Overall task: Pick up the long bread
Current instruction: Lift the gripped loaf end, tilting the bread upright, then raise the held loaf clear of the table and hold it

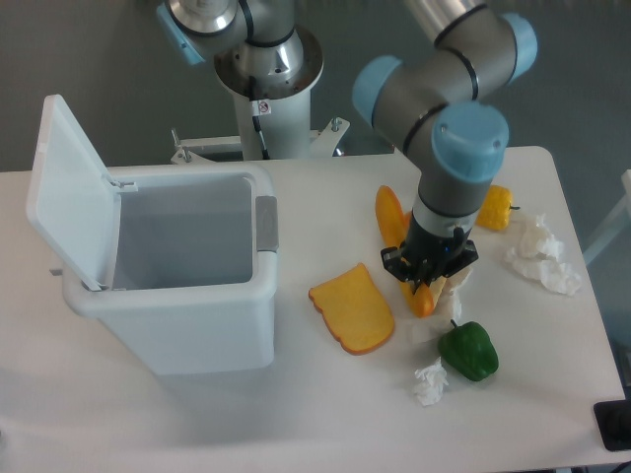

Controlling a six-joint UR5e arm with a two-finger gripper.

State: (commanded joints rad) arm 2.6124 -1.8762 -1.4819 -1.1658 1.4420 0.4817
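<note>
- Standing well left of the fingers [428,280], a white bin [187,286] is holding its lid open, clear of the work.
- Carrying everything, the white counter [296,424] is crowded around the grasp.
- Gripping the long bread [395,222] near its lower end, the fingers are leaving most of its length reaching up and left; judged risk: such an off-centre hold is letting the smooth loaf pivot or slip.
- Lying just left, a flat bread slice [353,310] is apart from the loaf.
- Sitting just below right, a green pepper [469,350] is crowding the space.
- Lying right, crumpled tissue [540,254] is staying out of reach.
</note>
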